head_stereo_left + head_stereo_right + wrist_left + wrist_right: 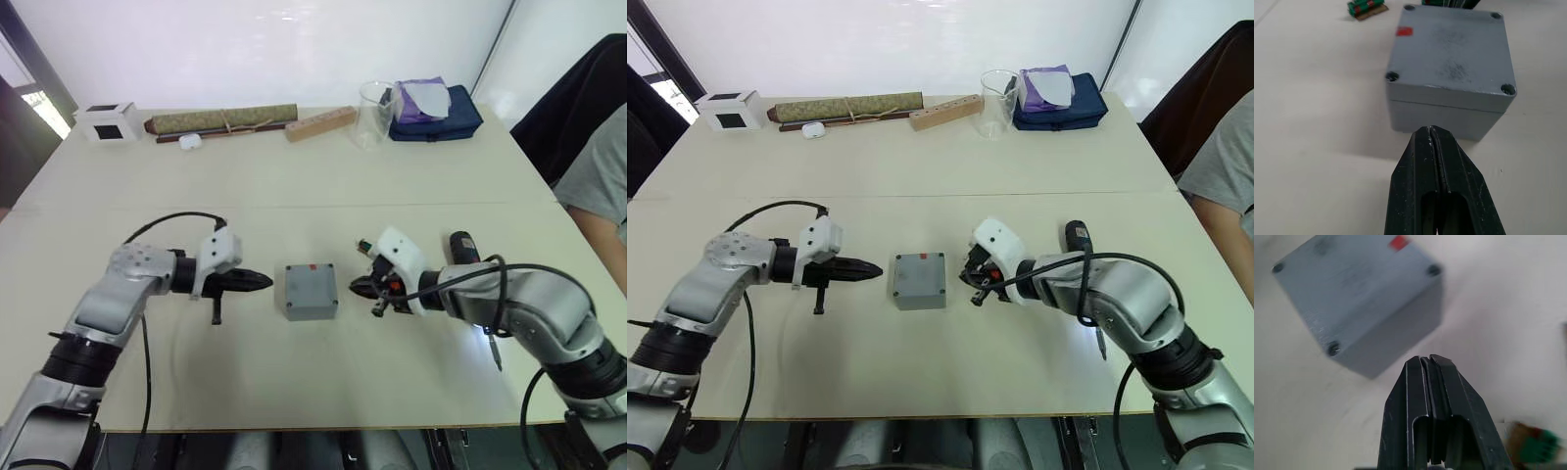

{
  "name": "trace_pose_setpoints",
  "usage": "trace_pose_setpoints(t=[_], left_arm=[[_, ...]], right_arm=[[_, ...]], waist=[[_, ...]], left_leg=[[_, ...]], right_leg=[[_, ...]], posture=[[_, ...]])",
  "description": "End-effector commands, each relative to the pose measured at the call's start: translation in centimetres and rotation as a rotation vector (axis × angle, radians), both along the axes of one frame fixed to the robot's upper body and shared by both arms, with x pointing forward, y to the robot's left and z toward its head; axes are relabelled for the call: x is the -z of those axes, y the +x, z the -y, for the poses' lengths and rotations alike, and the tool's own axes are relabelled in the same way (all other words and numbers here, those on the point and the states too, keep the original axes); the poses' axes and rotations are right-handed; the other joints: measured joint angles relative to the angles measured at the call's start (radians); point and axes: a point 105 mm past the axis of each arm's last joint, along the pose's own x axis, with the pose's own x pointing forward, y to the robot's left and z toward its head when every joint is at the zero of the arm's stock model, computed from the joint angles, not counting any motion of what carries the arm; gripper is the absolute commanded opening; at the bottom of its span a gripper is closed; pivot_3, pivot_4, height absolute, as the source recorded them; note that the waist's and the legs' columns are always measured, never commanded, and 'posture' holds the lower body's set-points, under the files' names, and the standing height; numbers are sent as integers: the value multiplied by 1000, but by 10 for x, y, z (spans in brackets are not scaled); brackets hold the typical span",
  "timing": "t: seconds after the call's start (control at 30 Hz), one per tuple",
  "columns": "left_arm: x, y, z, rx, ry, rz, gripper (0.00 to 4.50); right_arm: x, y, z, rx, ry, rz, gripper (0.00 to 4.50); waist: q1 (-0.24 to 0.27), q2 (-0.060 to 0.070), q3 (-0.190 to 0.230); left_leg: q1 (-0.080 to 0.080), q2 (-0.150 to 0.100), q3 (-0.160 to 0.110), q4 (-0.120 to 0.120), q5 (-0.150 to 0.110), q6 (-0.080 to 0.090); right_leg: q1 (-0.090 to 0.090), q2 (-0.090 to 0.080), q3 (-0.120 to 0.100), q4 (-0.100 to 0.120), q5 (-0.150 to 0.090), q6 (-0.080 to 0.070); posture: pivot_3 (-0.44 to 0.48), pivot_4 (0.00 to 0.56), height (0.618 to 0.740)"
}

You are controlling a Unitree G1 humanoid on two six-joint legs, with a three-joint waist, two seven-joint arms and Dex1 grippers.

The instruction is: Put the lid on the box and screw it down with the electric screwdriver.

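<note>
Pale beige table (294, 372) runs up to a white wall, with a row of clutter along its far edge: a white cube with a black face (106, 121), a long brown roll (223, 120), a wooden block (320, 124), a clear beaker (373, 113) and a dark blue pouch (438, 115). At the table's right edge sits a person (595, 176). Near the middle stands the box (311, 291), and the lid (1449, 49) is already on it, flush with its edges, a red mark near one corner. The left gripper (263, 282) points at the box from just beside it, its two black fingers pressed together and holding nothing. The right gripper (361, 287) faces the box from the other side, near but apart, fingers likewise closed and empty. The electric screwdriver (475, 294) lies on the table behind the right forearm, partly hidden; a light seems to glow near its tip. A small green connector (1366, 7) lies near the box.
</note>
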Motion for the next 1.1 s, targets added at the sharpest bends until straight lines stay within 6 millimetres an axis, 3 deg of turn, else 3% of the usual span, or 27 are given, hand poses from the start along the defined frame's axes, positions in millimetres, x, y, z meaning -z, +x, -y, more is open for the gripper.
trace_pose_setpoints(t=[0.03,0.23,0.47,0.63,0.87,0.97,1.1], left_arm=[[-4,0,9,37,-10,27,0],[-5,7,19,55,-16,43,0],[2,20,31,56,-24,57,0],[5,31,17,8,17,81,0],[8,11,-3,57,74,52,0],[5,-5,-4,108,74,14,0],[5,-12,7,126,51,4,0]], right_arm=[[-9,-5,-15,-76,10,68,35],[-6,-3,-18,-78,16,63,35],[-5,-15,-23,-115,16,27,35],[-7,-24,-17,-163,-56,52,35],[-26,3,15,-44,-118,179,35],[-27,22,29,24,-133,210,35],[-23,40,28,46,-118,233,35]], waist=[[0,0,0],[0,0,0],[1,0,0],[-3,0,0],[-2,0,0],[-2,0,0],[0,0,0]], left_leg=[[0,0,0,0,0,0],[0,0,0,1,0,0],[0,0,0,1,0,0],[0,0,-1,1,0,0],[1,0,-1,1,0,0],[1,0,-1,1,0,0],[1,0,0,2,0,0]], right_leg=[[0,0,0,0,0,0],[0,0,0,1,0,0],[0,0,0,1,0,0],[0,0,0,2,0,0],[0,0,-1,2,0,0],[0,0,-1,2,0,0],[1,0,-1,2,0,0]], posture=[[0,150,736],[0,150,736],[0,150,736],[0,150,736],[0,150,736],[0,150,736],[0,150,736]])
